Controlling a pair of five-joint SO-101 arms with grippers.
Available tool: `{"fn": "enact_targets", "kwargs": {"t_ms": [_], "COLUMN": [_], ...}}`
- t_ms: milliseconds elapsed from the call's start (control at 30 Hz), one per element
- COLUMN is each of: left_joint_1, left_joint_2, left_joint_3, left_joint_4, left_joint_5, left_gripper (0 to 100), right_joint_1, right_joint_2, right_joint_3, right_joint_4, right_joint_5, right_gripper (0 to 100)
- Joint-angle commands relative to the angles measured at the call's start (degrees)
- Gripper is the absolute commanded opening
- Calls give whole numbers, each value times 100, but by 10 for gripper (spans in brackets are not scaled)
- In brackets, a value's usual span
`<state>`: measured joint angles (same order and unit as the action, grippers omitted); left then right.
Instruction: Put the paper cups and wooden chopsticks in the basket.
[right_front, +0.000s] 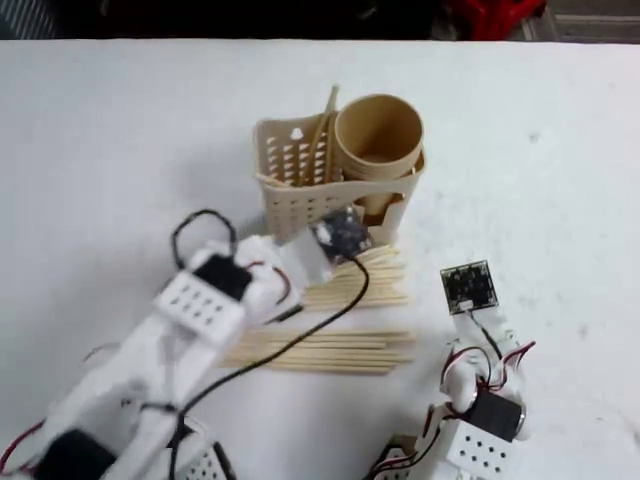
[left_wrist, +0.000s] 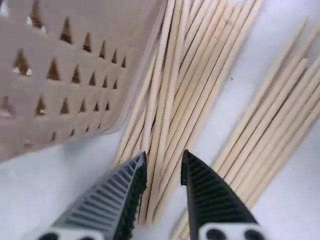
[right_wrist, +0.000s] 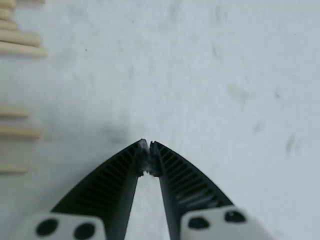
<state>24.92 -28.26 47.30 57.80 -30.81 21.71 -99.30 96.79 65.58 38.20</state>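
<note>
Left tool (left_wrist: 164, 157) low over chopsticks (left_wrist: 186, 90)

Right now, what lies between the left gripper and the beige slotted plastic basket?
Pale wooden chopsticks lie on the white table from the left gripper to the beige slotted plastic basket's foot; the left wrist view shows it.

Left hand (left_wrist: 164, 157) parted; right hand (right_wrist: 146, 145) closed.

A white table (right_front: 560, 130) ends at a dark strip (right_front: 200, 18), with something red (right_front: 495, 15) beyond.
</note>
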Motion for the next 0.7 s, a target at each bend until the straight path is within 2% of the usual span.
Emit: {"fn": "enact_targets", "kwargs": {"t_ms": [0, 233, 667], "left_joint_1": [75, 66, 31], "left_joint_2": [1147, 2466, 3222], "left_joint_3": [-598, -941, -1204], "left_joint_4": [-782, -1477, -1503], "left_joint_5": [-185, -237, -466], "left_gripper": [147, 150, 129], "right_joint_1": [-57, -57, -57], "right_joint_2": [-48, -48, -48], "right_joint_3": [35, 35, 35], "right_joint_4": [13, 13, 13], "right_joint_5": [70, 70, 79], "right_gripper": [17, 17, 17]}}
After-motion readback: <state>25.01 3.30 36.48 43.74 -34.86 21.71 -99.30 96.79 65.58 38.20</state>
